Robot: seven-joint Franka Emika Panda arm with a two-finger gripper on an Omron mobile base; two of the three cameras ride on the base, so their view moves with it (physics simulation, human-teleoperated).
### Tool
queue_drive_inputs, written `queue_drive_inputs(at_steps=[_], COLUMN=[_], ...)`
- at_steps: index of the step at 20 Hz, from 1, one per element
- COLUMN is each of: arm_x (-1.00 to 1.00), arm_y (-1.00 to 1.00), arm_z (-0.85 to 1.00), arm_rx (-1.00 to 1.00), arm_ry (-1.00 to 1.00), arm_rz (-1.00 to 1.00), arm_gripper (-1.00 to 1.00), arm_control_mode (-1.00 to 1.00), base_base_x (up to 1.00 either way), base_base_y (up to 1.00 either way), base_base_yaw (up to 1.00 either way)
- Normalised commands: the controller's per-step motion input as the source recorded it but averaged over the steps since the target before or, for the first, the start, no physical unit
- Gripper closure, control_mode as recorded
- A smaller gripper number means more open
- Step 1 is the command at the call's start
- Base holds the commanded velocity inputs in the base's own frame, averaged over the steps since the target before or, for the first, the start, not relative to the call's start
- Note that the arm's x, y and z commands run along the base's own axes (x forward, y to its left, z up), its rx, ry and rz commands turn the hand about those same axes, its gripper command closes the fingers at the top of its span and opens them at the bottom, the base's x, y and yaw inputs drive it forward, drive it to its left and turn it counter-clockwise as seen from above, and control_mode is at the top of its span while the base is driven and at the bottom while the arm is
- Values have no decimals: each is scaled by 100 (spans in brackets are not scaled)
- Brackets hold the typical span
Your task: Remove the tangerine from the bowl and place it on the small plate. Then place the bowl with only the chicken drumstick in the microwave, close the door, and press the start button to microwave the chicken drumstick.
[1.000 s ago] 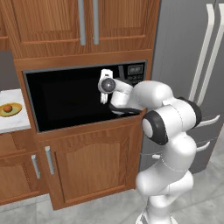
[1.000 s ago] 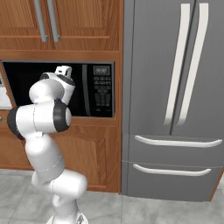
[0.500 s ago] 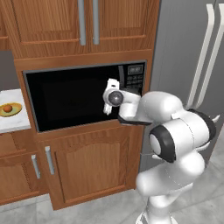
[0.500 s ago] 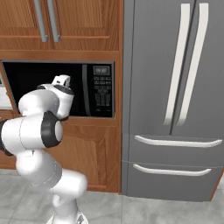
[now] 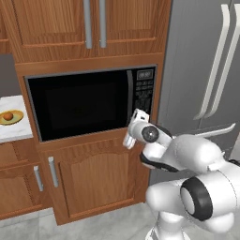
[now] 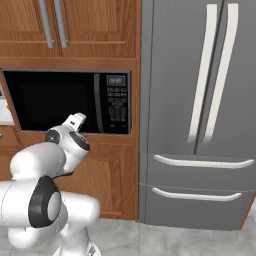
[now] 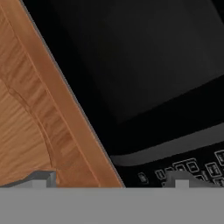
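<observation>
The black microwave (image 5: 79, 103) is set into wooden cabinets, and its dark-glass door (image 7: 144, 65) is closed. The keypad panel (image 5: 144, 91) sits at the microwave's right end, past the curved bar handle (image 5: 130, 96). My gripper (image 5: 129, 138) hangs in front of the microwave's lower right corner, below the keypad (image 6: 118, 104). It is open, with its two fingertips (image 7: 43, 178) wide apart and nothing between them. At far left the tangerine (image 5: 8, 115) rests on the small plate (image 5: 17, 119). The bowl and the chicken drumstick are out of sight.
The plate stands on a white counter (image 5: 11, 131) at the left edge. Wooden cabinet doors (image 5: 89, 183) are below the microwave and more (image 5: 93, 23) above it. A tall grey fridge (image 6: 200, 110) with long handles stands directly right of the microwave.
My hand has come down and to the right, from in front of the door near the keypad to below the microwave's lower right corner. The door stays closed.
</observation>
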Motion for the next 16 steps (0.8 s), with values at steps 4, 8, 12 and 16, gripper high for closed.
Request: queue_drive_inputs(at_steps=[4,8,12,16], arm_x=[-69,-35,-3,0], arm_y=[-73,-93,-81,-42], arm_z=[9,0,-2,-35], arm_rx=[11,6,2,0], arm_ry=[17,11,3,10], arm_rz=[2,7,11,17], arm_gripper=[-100,-100,-100,-100], arm_control_mode=[-100,-100,-100,-100], base_base_x=[0,0,0,0], base_base_y=[0,0,0,0], base_base_yaw=[0,0,0,0])
